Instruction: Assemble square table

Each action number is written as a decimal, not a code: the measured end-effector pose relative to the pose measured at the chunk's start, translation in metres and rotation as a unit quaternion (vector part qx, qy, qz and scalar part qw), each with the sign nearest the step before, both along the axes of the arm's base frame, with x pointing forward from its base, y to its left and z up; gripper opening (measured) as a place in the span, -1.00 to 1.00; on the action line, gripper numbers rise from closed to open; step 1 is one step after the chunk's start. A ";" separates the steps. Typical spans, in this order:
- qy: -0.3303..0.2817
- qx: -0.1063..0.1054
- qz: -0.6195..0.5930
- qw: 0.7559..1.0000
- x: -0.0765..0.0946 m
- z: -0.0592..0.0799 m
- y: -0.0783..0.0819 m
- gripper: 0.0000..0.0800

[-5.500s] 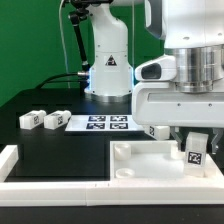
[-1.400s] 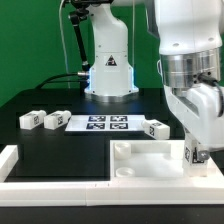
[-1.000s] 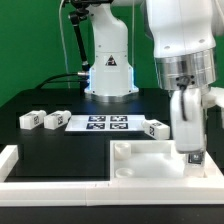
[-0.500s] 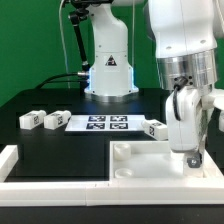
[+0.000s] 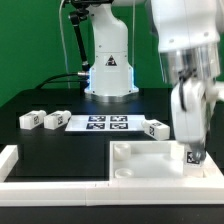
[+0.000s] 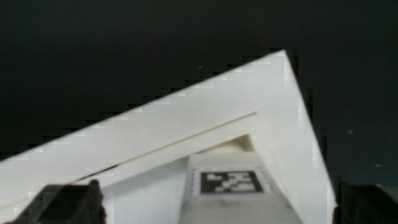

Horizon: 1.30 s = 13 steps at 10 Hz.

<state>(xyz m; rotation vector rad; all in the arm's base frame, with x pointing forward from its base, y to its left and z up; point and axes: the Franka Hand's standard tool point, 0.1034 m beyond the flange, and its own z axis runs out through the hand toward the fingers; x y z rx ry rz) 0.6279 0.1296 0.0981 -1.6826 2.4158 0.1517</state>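
The square table slab (image 5: 140, 160) lies recessed face up at the front of the exterior view's right; its corner also shows in the wrist view (image 6: 196, 125). A white leg block (image 5: 193, 155) with a tag stands upright in the slab's near right corner socket, and its tag faces the wrist camera (image 6: 228, 183). My gripper (image 5: 191, 148) hangs straight down over this leg. In the wrist view the gripper (image 6: 222, 212) straddles the leg, with its dark fingers (image 6: 68, 205) wide apart and a gap on each side, so it looks open.
Two leg blocks (image 5: 30, 119) (image 5: 57, 120) lie on the black table at the exterior view's left, and a third (image 5: 156, 128) lies behind the slab. The marker board (image 5: 102, 123) lies in front of the robot base (image 5: 108, 70). A low white border wall (image 5: 18, 165) edges the front.
The wrist has turned about the upright leg over the last seconds and stays low over the slab's corner. The leg's tag keeps facing the exterior camera. The other parts have not moved.
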 end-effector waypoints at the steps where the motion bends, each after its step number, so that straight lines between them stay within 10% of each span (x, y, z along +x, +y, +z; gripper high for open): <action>1: -0.003 0.005 -0.001 1.000 0.009 0.022 -0.007 0.62; 7: -0.008 -0.002 0.011 1.000 0.008 0.011 -0.005 0.62; 13: -0.017 -0.015 0.198 0.980 -0.031 0.016 0.004 0.62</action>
